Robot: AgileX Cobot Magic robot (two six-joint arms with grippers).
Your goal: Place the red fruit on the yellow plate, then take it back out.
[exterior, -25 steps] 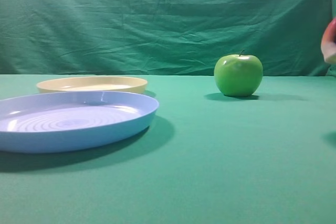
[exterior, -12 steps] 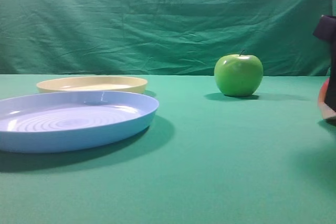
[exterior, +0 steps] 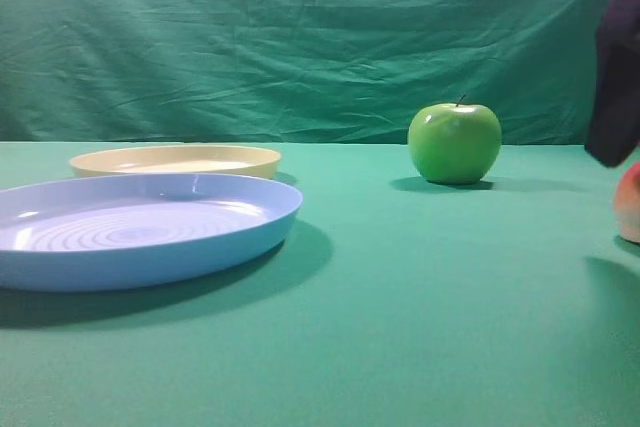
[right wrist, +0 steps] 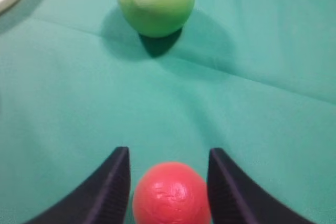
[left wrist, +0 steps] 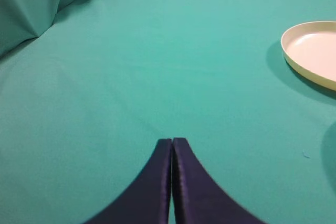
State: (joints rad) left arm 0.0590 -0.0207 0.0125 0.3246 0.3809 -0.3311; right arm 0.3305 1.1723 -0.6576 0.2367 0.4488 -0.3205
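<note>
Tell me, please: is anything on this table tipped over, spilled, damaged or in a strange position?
Nothing stands out. The yellow plate and blue plate lie flat and empty, the green apple stands upright, and the red fruit rests whole on the cloth between the fingers of the right tool.

No readable txt, labels or nos. anywhere in view.

Red fruit [right wrist: 170, 195] on cloth; yellow plate [exterior: 176, 160] empty.
</note>
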